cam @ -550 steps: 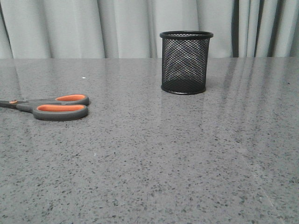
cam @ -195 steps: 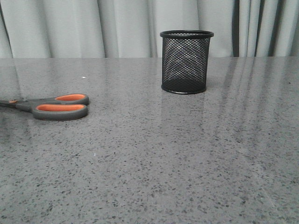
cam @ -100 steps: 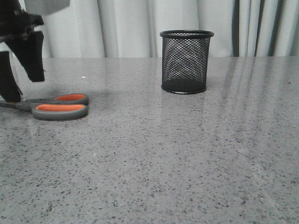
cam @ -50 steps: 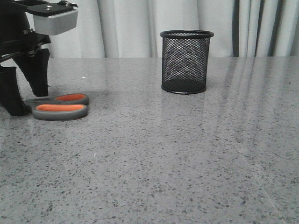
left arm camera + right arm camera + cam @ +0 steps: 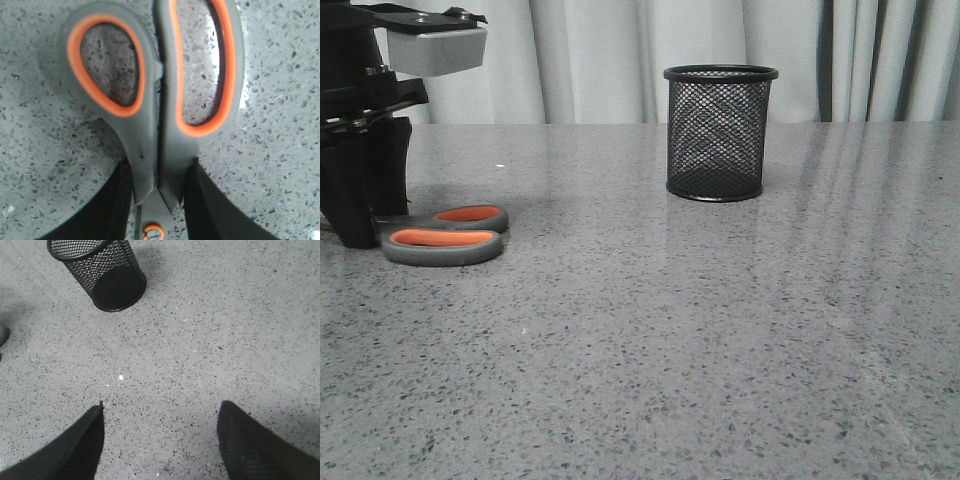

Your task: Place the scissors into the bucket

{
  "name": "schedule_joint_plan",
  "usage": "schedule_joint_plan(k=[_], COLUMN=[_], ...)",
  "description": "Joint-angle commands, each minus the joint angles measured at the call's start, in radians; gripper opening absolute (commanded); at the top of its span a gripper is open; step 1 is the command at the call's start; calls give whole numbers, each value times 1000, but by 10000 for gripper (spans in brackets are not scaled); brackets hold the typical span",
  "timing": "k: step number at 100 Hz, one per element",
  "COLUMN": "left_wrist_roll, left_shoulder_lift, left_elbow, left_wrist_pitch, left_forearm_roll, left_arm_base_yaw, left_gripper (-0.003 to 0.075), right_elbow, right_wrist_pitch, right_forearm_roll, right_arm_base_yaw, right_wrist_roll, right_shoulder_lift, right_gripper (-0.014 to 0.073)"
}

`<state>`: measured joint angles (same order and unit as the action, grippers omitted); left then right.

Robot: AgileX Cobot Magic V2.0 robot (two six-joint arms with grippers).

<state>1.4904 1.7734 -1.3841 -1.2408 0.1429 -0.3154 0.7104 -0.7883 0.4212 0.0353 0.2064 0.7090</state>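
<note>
The scissors (image 5: 442, 248) lie flat at the table's left, their grey, orange-lined handles pointing right. My left gripper (image 5: 368, 226) stands down on them at the neck between handles and pivot. In the left wrist view the scissors (image 5: 150, 145) fill the frame, and both black fingers (image 5: 111, 207) press against the sides of the neck just before the orange-ringed pivot screw (image 5: 153, 232). The blades are hidden. The black mesh bucket (image 5: 719, 135) stands upright at the back centre, apart from the scissors, and also shows in the right wrist view (image 5: 107, 272). My right gripper (image 5: 160, 412) hangs open and empty above bare table.
The grey speckled table (image 5: 720, 330) stretches wide between scissors and bucket. A pale curtain (image 5: 590, 60) hangs behind the far edge. The left arm's body and white camera block (image 5: 430, 45) rise at the far left.
My left gripper came in from the upper left, dropped over the scissors' neck and shut on it. The scissors shifted slightly toward the front. The bucket has not moved.
</note>
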Motion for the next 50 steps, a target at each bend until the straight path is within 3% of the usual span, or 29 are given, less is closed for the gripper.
schedule_joint_plan(k=[1, 37, 50], left_wrist_roll=[5, -91, -133], left_shoulder_lift=[3, -160, -259], left_elbow=[2, -88, -156], left_wrist_pitch=[-16, -16, -16], left_forearm_roll=[53, 56, 56], left_arm_base_yaw=[-9, -9, -15], left_gripper=[-4, -4, -4], right_elbow=[35, 35, 35], right_wrist_pitch=[50, 50, 50], right_forearm_roll=[5, 9, 103], right_arm_base_yaw=[-3, -3, -3], right_wrist_roll=[15, 15, 43], right_shoulder_lift=[5, 5, 5], right_gripper=[437, 437, 437])
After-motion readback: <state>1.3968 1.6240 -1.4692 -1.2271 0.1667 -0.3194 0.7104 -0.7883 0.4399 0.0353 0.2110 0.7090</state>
